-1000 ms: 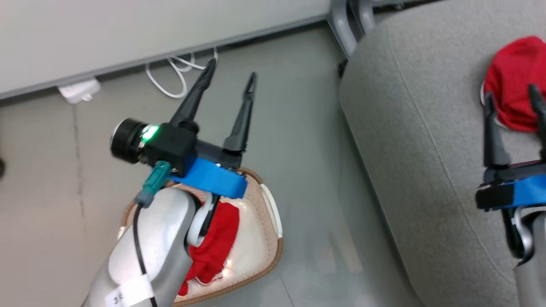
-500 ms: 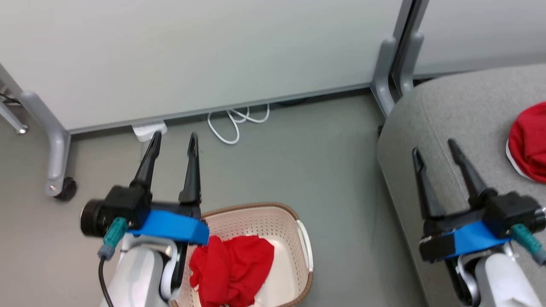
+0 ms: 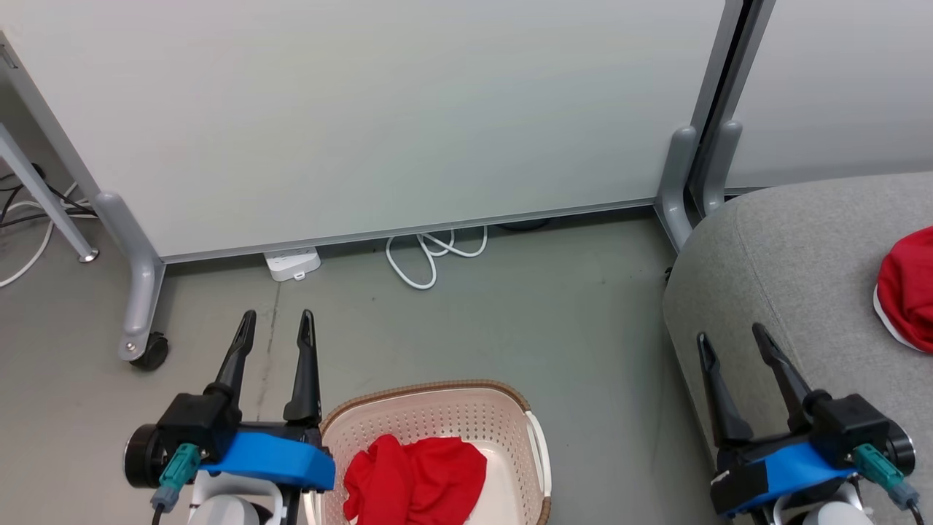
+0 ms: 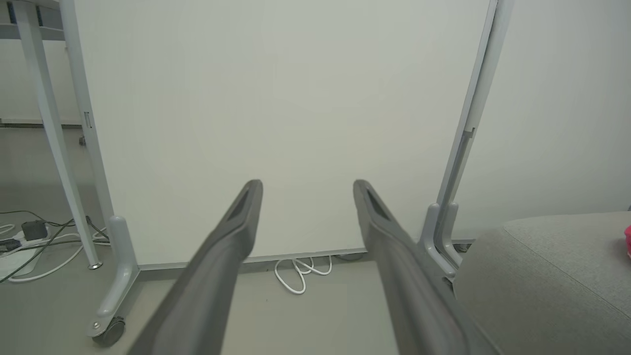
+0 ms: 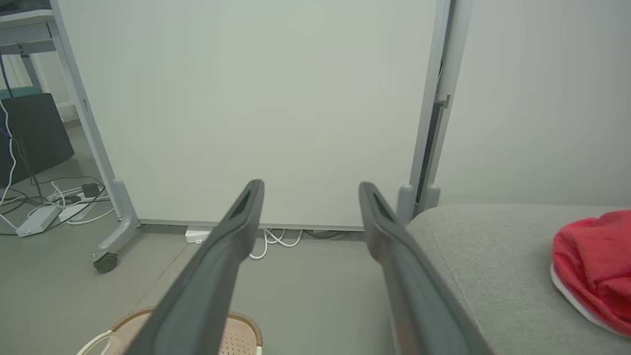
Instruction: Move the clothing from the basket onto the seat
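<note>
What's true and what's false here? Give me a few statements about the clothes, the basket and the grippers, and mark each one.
1. A red garment lies in the basket. True.
2. The seat is bare. False: a second garment lies on it.
3. The left gripper has its jaws open, empty. True.
4. The right gripper clamps red cloth. False: its jaws are open, holding nothing.
5. A white power strip lies on the floor. True.

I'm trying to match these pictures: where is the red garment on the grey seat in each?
Head view: red garment at the right edge, mid-height.
Left wrist view: a sliver at the right edge.
Right wrist view: lower right.
Shared landmark: white cable coil.
</note>
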{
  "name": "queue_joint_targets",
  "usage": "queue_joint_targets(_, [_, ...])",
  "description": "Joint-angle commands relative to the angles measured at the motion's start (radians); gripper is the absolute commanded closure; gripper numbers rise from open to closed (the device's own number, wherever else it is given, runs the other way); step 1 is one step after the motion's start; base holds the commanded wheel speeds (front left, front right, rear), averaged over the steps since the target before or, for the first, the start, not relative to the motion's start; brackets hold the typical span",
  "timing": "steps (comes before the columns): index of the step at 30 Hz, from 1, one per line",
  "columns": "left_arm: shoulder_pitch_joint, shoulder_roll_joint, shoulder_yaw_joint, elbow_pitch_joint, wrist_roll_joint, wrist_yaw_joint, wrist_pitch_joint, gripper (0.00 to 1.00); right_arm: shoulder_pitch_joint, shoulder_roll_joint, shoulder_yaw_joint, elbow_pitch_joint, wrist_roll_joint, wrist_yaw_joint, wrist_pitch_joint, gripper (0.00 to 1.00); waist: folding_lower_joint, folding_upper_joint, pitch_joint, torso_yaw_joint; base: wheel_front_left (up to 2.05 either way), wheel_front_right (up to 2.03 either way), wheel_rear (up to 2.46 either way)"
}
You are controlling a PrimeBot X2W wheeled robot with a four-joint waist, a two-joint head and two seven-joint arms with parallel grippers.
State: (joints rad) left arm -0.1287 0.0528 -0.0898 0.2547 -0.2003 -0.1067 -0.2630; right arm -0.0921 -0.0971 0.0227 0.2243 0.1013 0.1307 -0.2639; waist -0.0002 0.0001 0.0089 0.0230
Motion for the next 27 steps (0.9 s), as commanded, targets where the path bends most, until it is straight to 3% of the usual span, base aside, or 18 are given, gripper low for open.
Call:
queue_joint_targets(1, [0.015,-0.002,0.006,-0.002,0.01,-0.007,-0.003,0.0,0.022,0.007,-0.005,0.006,0.004,0.0,-0.001,0.0,0.0002,-0.0001,-0.002,0.002,0.0,0.0,0.0])
queue_joint_targets(27, [0.033,-0.003,-0.005,0.029,0.0,-0.018,-0.003,0.0,0.049,0.029,-0.007,0.048,0.001,0.0,-0.001,0.0,0.0002,-0.0001,0.004,0.005,0.0,0.0,0.0])
